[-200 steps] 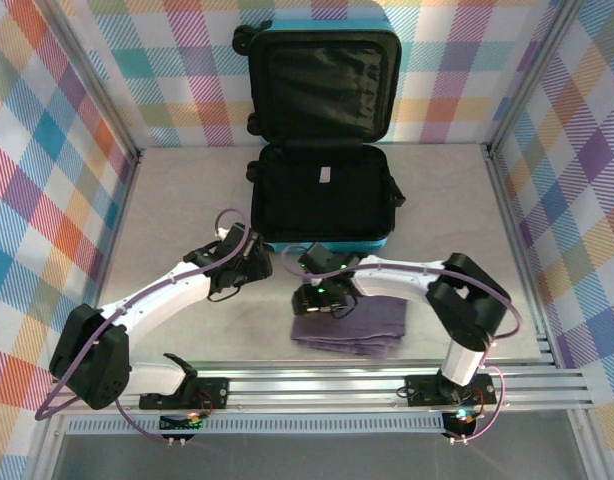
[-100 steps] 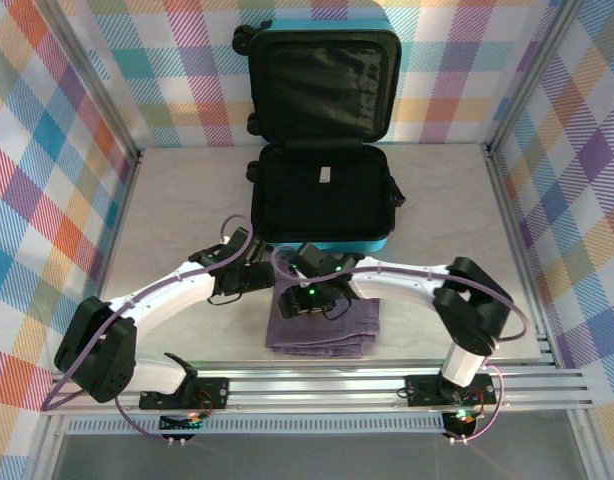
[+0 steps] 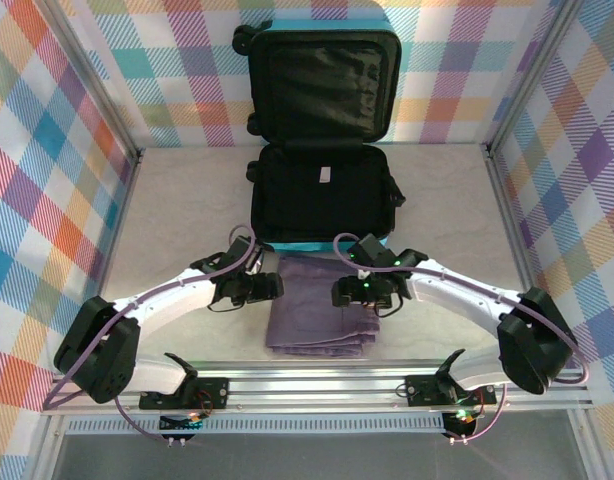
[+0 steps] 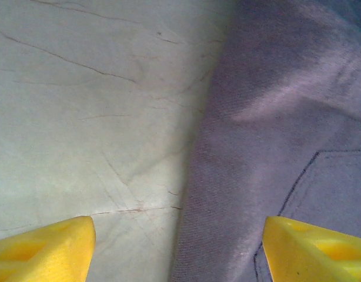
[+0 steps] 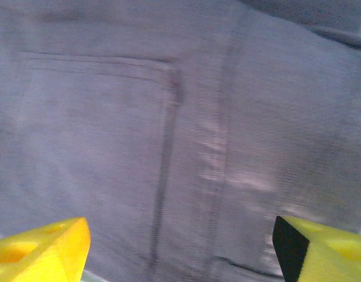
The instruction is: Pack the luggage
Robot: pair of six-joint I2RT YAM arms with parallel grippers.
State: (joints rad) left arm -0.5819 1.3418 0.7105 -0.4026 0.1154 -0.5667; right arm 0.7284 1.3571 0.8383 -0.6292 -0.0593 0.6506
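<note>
The luggage (image 3: 322, 140) stands at the far middle of the table (image 3: 187, 200). It is open: the turquoise lid leans upright against the checked back wall, and the black-lined base lies flat in front of it. A small pale label (image 3: 325, 175) sits on the lining of the base, but it is too small to read. The wrist views show no writing, only a stitched pocket seam on cloth.

Just in front of the base lies the folded grey-purple garment (image 3: 322, 315), its far edge close to the turquoise rim. A second ago it lay further right and nearer the rail. It now sits more to the left and reaches further toward the luggage.

The left gripper (image 3: 272, 290) is at the garment's left edge. In its wrist view the yellow claw (image 4: 180, 252) is spread wide. It straddles the cloth's border, with bare table (image 4: 80, 117) on one side and the garment (image 4: 274, 147) on the other. It sits slightly nearer the rail than before.

The right gripper (image 3: 349, 295) has shifted from the garment's left part to its right part, and its arm has swung out toward the right side. Its claw (image 5: 180, 252) is spread wide just above the cloth (image 5: 169, 147), pinching nothing.
</note>
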